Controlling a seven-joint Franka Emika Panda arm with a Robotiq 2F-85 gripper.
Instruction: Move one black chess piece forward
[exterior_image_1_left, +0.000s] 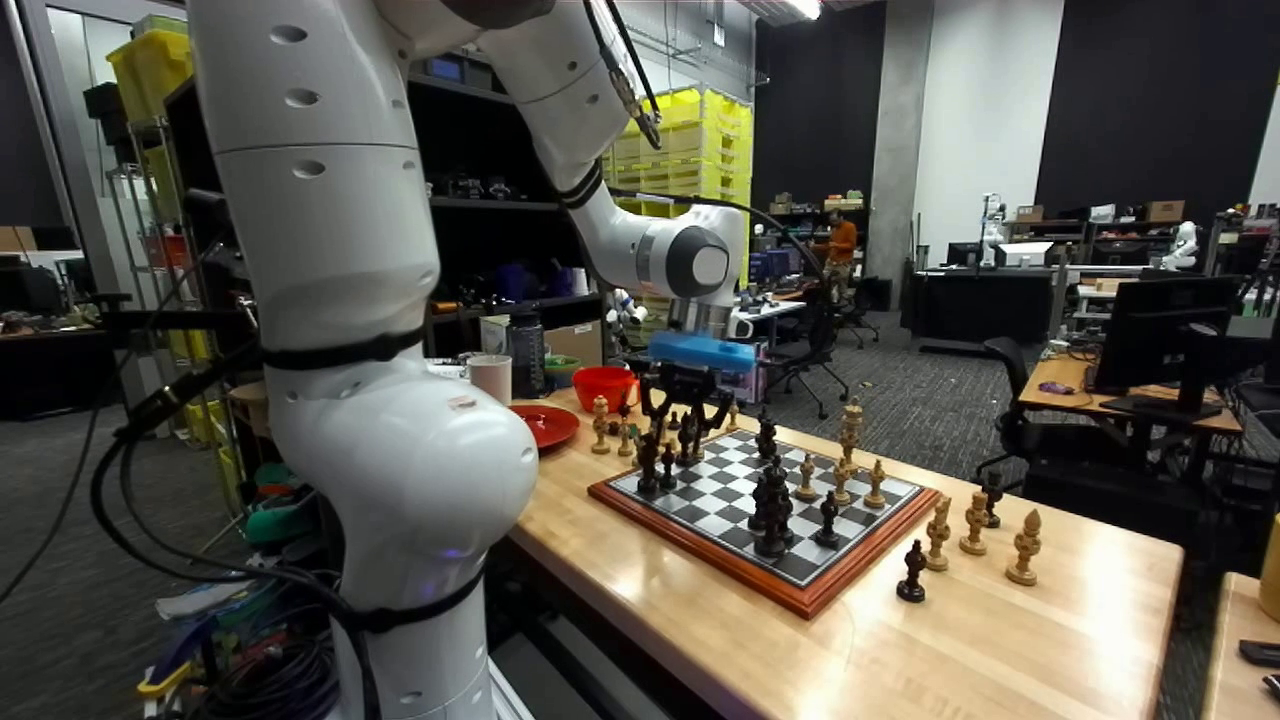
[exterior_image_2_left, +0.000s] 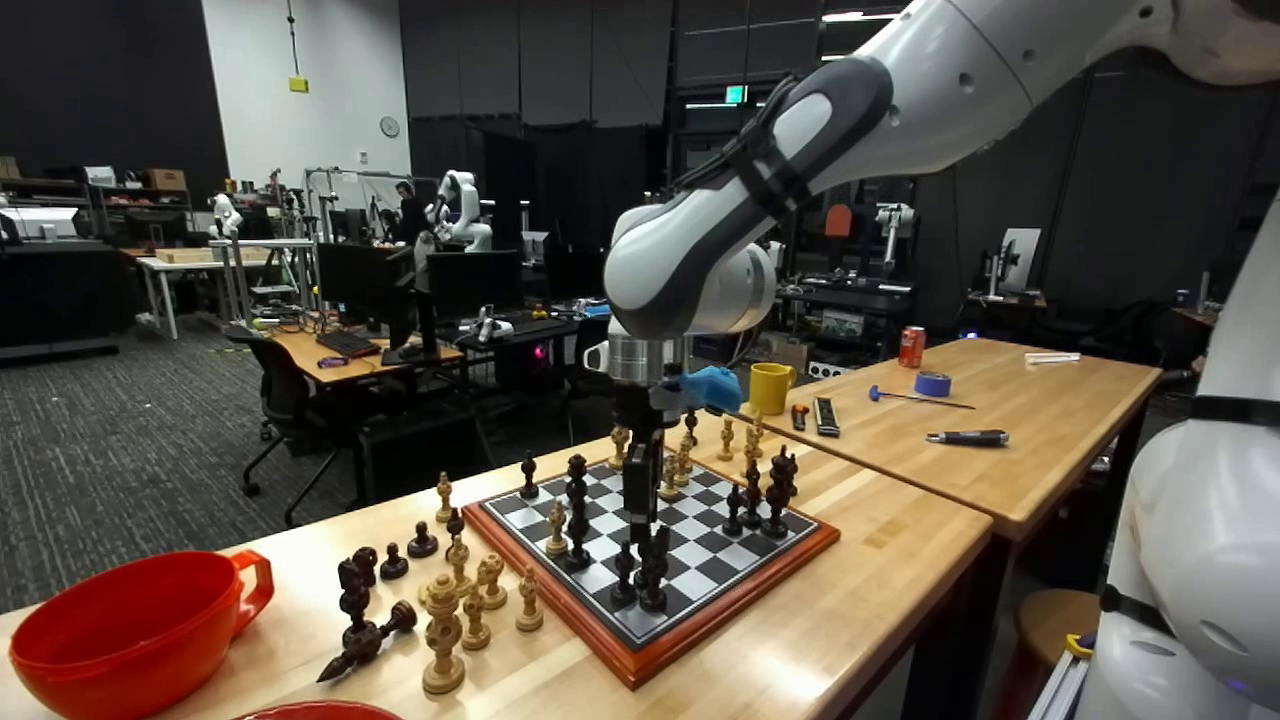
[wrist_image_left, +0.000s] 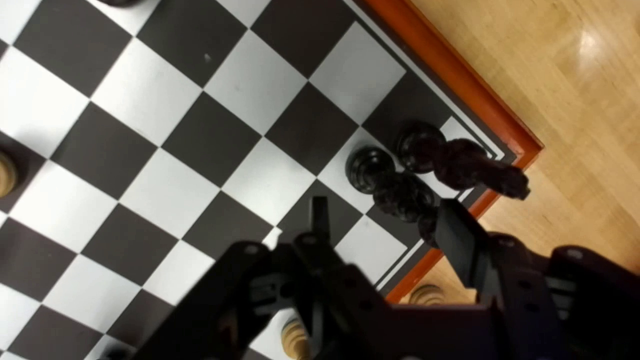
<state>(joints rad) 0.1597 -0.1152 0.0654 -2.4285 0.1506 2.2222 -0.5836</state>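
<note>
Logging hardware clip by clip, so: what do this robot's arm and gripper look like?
The arm is glossy white with rounded segments, dark-grey joint trim, black straps and black cables. A silvery collar sits at its end. The gripper is black, with two jointed fingers ending in flat tips. Near the collar is a light-blue piece; I can't tell what it is.

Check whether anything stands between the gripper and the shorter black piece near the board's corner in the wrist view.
Nothing visible stands between the open gripper and the shorter black piece. The taller black piece stands close beside it, not between, but could crowd the grasp.
</note>
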